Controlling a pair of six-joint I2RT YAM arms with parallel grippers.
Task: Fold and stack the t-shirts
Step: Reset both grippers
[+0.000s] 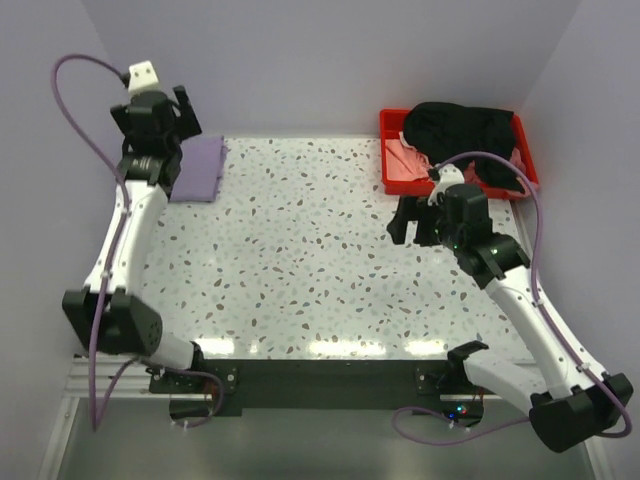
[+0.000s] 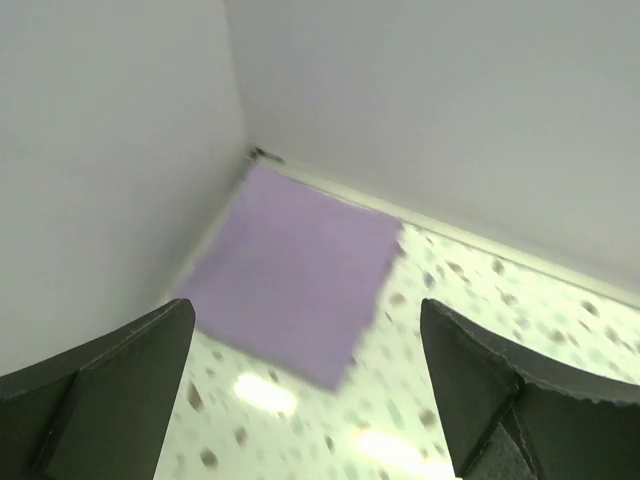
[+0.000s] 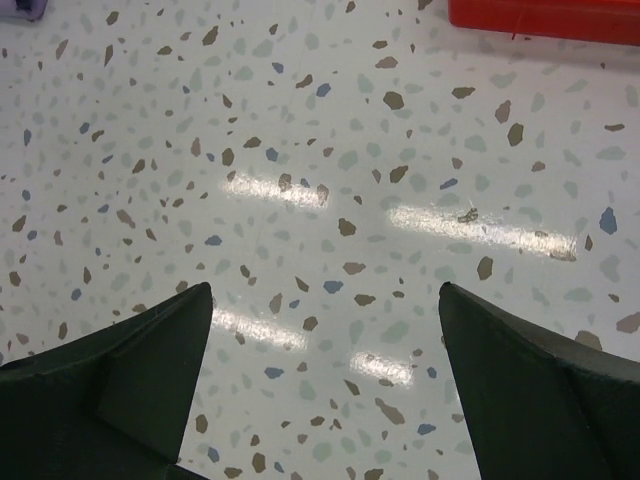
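Observation:
The lavender t-shirt [image 1: 200,166] lies folded into a flat rectangle at the table's far left corner; it also shows in the left wrist view [image 2: 292,268]. The black t-shirt [image 1: 462,130] is heaped in the red tray [image 1: 390,170] at the far right, with the pale pink t-shirt [image 1: 412,156] under it. My left gripper [image 1: 185,112] is open and empty, raised above the lavender shirt [image 2: 305,330]. My right gripper [image 1: 416,222] is open and empty over bare table, in front of the tray [image 3: 325,300].
Walls close the table at the back and both sides. The tray's red edge shows at the top of the right wrist view [image 3: 545,20]. Speckled tabletop [image 1: 300,250] lies between the two arms.

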